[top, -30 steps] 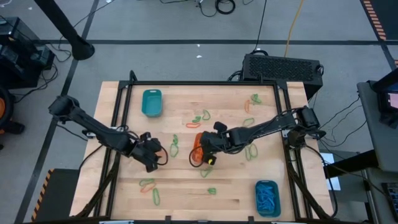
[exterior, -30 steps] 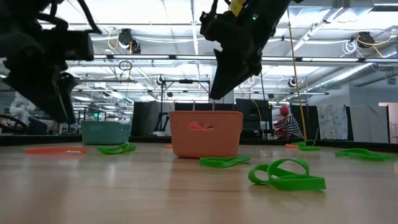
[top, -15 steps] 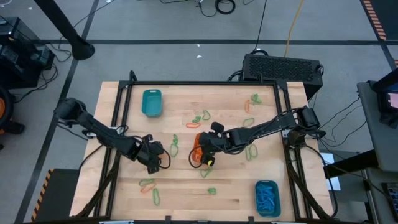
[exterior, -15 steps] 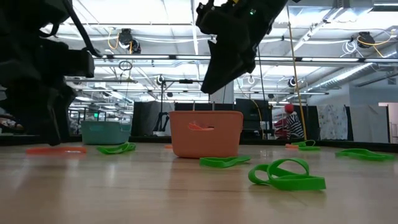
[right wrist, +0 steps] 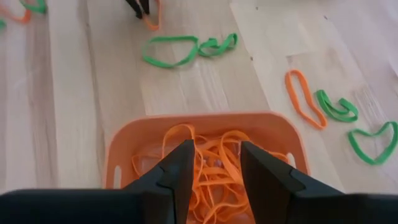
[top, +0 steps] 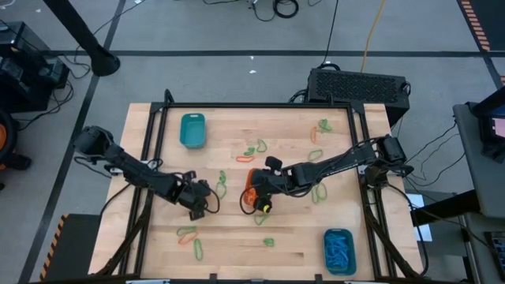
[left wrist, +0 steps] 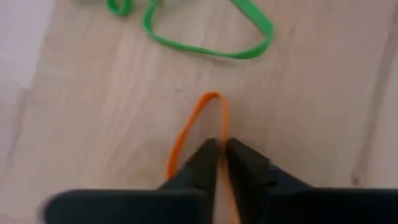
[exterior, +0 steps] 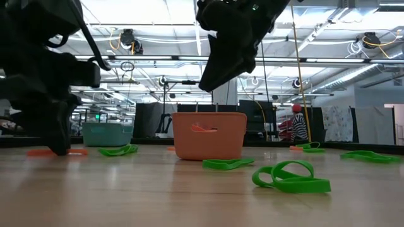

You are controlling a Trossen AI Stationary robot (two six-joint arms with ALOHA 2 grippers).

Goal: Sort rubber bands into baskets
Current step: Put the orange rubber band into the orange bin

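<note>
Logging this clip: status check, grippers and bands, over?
Left gripper down on the table, shut on orange rubber band. Right gripper open above orange basket, empty. Green band just beyond, not blocking.

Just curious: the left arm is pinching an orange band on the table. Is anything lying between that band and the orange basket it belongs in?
Only a green band on the wood between the orange band and the orange basket, where the right gripper hovers.

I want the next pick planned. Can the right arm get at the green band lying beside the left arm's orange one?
Probably not cleanly: the left gripper stands shut on the orange band right beside that green band, crowding it.
</note>
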